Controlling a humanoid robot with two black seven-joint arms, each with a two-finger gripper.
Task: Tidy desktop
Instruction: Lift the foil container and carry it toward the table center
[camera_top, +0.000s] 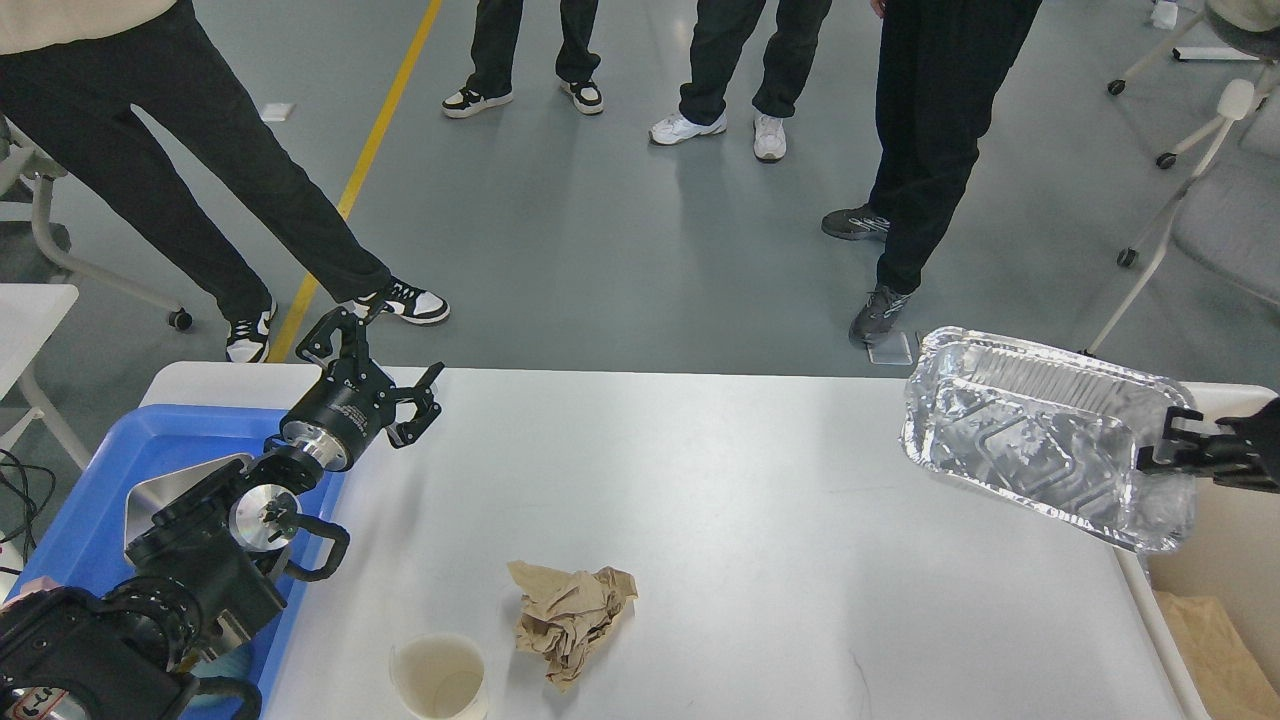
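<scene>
Right claw (1170, 455) clamped on foil tray (1030, 440) rim, held tilted above bench (720, 480) right end, moving away from bin (1225, 545) alongside. Left claw (385, 375) spread, empty, over bench's far-left corner; napkin (570, 618), cup (440, 678) remain.

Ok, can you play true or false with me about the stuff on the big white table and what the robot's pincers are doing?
1. The right pincer holds the shiny foil tray up in the air. True.
2. The left pincer is squeezing the crumpled brown paper. False: that pincer is open and holds nothing; the paper lies on the desktop, far from it.
3. A paper cup stands beside the crumpled brown paper. True.
4. The foil tray is full of food. False: it looks empty.
5. The blue tray sits at the right end of the desktop. False: it is at the left end, under the left arm.
</scene>
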